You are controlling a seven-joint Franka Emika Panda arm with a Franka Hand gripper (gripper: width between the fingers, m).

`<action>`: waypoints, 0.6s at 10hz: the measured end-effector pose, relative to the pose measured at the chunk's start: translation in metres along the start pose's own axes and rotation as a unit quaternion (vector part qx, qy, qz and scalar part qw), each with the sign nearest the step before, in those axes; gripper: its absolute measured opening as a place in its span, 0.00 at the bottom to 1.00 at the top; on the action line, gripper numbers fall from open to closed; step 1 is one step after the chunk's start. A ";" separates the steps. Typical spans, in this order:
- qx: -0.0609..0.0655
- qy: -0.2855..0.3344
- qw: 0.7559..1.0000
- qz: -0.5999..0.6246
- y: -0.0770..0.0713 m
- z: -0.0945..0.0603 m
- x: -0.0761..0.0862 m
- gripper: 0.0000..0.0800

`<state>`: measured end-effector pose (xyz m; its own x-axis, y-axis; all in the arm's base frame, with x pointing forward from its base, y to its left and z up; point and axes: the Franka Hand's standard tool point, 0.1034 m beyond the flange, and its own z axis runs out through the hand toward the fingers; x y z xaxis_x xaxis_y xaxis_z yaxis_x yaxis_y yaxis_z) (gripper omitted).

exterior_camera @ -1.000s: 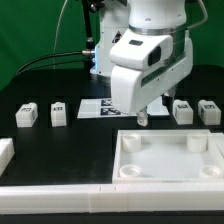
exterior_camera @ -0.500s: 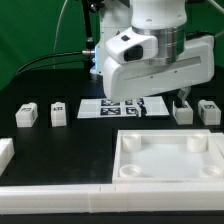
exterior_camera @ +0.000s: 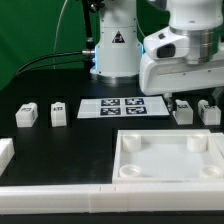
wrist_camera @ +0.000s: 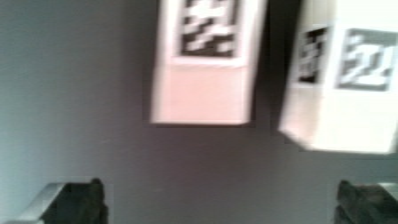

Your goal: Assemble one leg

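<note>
Four small white legs with square markers stand on the black table. Two are at the exterior view's left (exterior_camera: 26,114) (exterior_camera: 59,111) and two at its right (exterior_camera: 183,112) (exterior_camera: 209,110). My gripper (exterior_camera: 184,99) hangs just above the two right legs. In the wrist view the gripper (wrist_camera: 221,200) is open and empty, its dark fingertips (wrist_camera: 71,200) wide apart. Two legs (wrist_camera: 199,60) (wrist_camera: 347,75) lie ahead of it side by side, neither between the jaws. The big white tray-like piece (exterior_camera: 130,170) lies in front.
The marker board (exterior_camera: 122,107) lies flat in the middle behind the tray-like piece. Long white bars lie along the front edge (exterior_camera: 60,190) and at the exterior view's left (exterior_camera: 5,150). The robot base (exterior_camera: 115,50) stands at the back.
The arm has swung toward the exterior view's right, from over the tray-like piece's back edge to above the two right legs. The marker board now shows fully. No part has moved.
</note>
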<state>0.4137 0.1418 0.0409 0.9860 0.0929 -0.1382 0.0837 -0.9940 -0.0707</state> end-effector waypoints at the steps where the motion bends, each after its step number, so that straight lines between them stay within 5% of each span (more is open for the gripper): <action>1: 0.000 0.000 1.000 -0.006 -0.012 0.001 -0.002 0.81; 4: 0.001 0.004 1.000 -0.011 -0.042 -0.003 0.000 0.81; 6: -0.002 -0.010 1.000 -0.012 -0.040 -0.003 -0.001 0.81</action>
<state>0.4098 0.1815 0.0465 0.9807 0.1184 -0.1559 0.1085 -0.9916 -0.0704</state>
